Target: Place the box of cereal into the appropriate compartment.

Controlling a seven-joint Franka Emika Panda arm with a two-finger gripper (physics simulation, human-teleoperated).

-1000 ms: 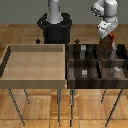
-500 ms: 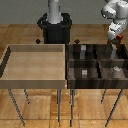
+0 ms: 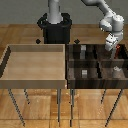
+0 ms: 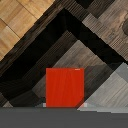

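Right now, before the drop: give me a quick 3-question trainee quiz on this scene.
1. True or false: the box of cereal is blue.
2. How many cells does the dark bin have? A two, B four, C six.
3. Fill in: the pincer hangs over the bin on the exterior view's ____ side.

Key: 1 false, it is red; 2 B; 3 right.
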